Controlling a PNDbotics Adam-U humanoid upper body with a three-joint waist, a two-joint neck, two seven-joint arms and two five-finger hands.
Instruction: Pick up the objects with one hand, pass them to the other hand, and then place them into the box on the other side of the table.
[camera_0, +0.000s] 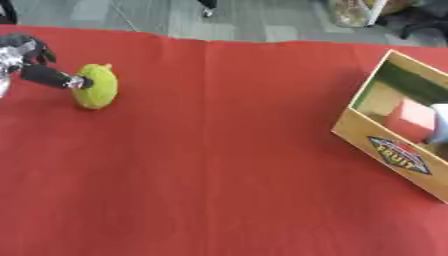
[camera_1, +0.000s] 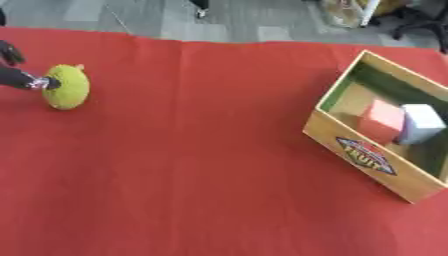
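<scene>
A yellow-green, bumpy fruit-shaped object lies on the red tablecloth at the far left. My left hand comes in from the left edge. One straight black finger touches the object's left side, and nothing curls round it. At the right stands a tilted wooden box with a "FRUIT" label on its front wall. Inside it lie a red block and a pale grey block side by side. My right hand shows in neither view.
The red cloth covers the whole table between the object and the box. Beyond the far edge is grey floor with chair legs and a bag at the upper right.
</scene>
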